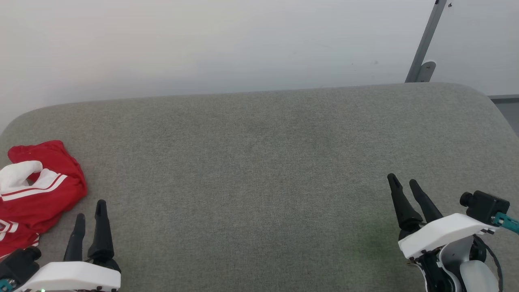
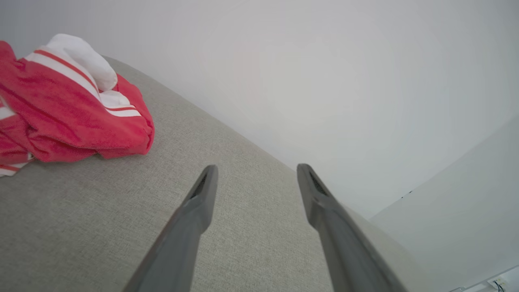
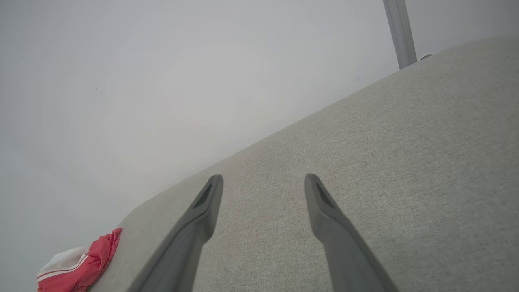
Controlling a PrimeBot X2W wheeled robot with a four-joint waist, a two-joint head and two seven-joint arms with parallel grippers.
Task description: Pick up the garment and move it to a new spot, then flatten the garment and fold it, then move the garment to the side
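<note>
The garment (image 1: 38, 190) is seen crumpled in a heap on the grey padded surface (image 1: 259, 162), just to the left of the left gripper (image 1: 90, 208) and slightly ahead of its fingertips; no contact between them is seen. The left gripper's fingers are held apart, with nothing between them. The right gripper (image 1: 402, 178) is likewise spread and empty, and the garment is found far off to its left. White trim with a red stripe is shown on top of the heap. A grey metal bar (image 1: 425, 40) is seen beyond the right gripper, against the pale wall (image 1: 202, 40).
</note>
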